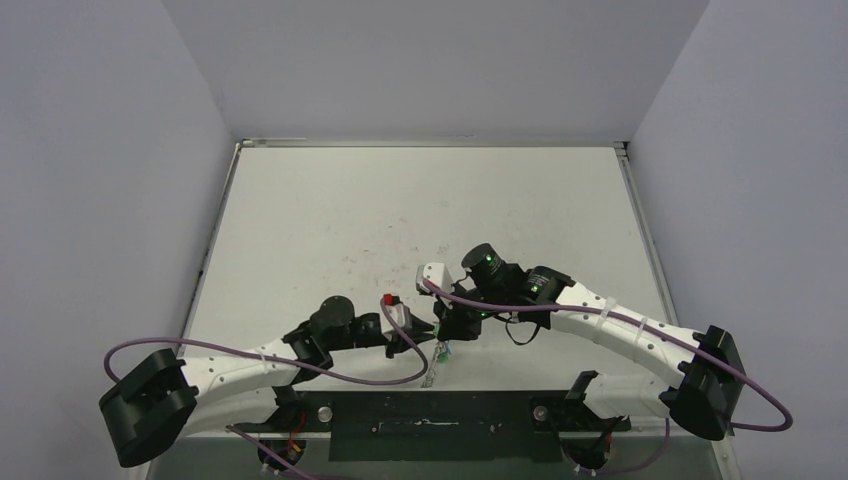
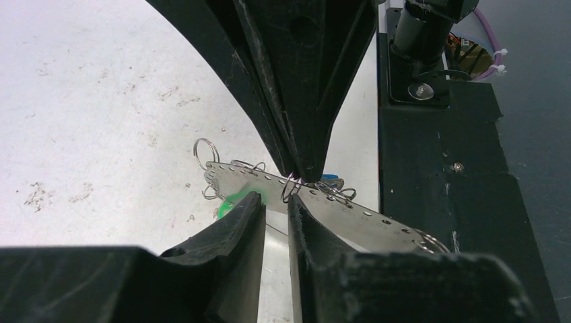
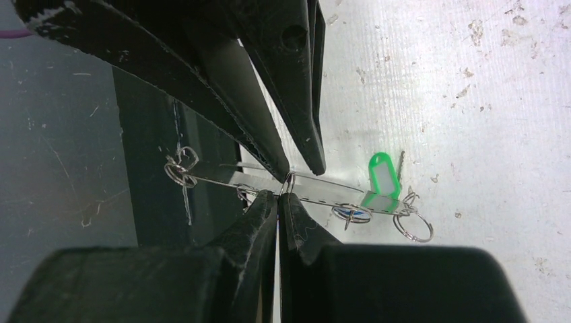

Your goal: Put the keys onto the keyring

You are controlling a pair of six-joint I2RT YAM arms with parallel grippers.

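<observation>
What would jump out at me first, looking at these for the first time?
Two black robot hands meet tip to tip at the near edge of the white table: the left hand and the right hand. Between them lies a silvery perforated metal strip, and the right hand is pinched shut on a small wire ring hanging from it. A bright green plastic key head glows near one end of the strip.

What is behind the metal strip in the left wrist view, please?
Only a sliver of a blue piece shows above the metal strip, beside the right gripper; the strip and fingers hide the rest.
</observation>
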